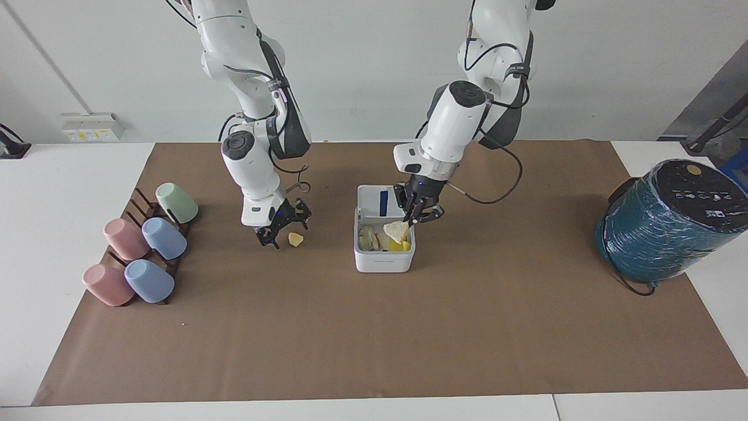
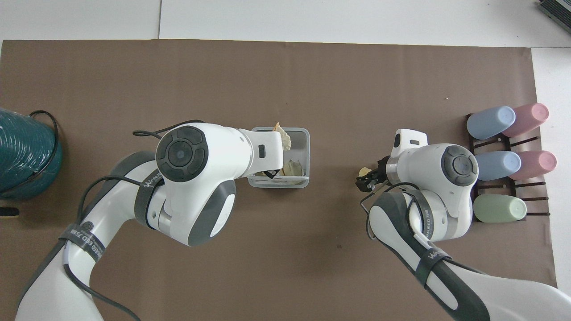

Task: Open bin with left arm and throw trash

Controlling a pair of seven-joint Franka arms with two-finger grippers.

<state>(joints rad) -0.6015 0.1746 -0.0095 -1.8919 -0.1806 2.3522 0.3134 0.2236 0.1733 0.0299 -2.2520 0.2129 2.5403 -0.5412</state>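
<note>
One white bin (image 1: 384, 254) stands open near the middle of the brown paper sheet (image 1: 374, 345), its lid (image 1: 383, 203) tipped up toward the robots, with pale scraps and one bright yellow piece (image 1: 401, 246) inside. The left gripper (image 1: 416, 215) is over the bin's open top, at the side toward the left arm's end, closed on one triangular bread slice (image 1: 397, 231) that hangs at the bin's mouth. One tiny pale-yellow chunk (image 1: 295, 238) lies on the paper toward the right arm's end of the table, well apart from the bin; the right gripper (image 1: 271, 233) is low just beside it, and whether its fingers are open or closing I cannot tell. Five pastel cups (image 1: 146, 245) lie on a dark rack (image 1: 143, 204) at that end: two pink, two blue, one green. One teal cylinder with a black top (image 1: 669, 221) sits at the left arm's end, with a dark cable at its foot. The paper covers a white table (image 1: 52, 193) against a pale wall, which bears a socket strip (image 1: 93, 127).
</note>
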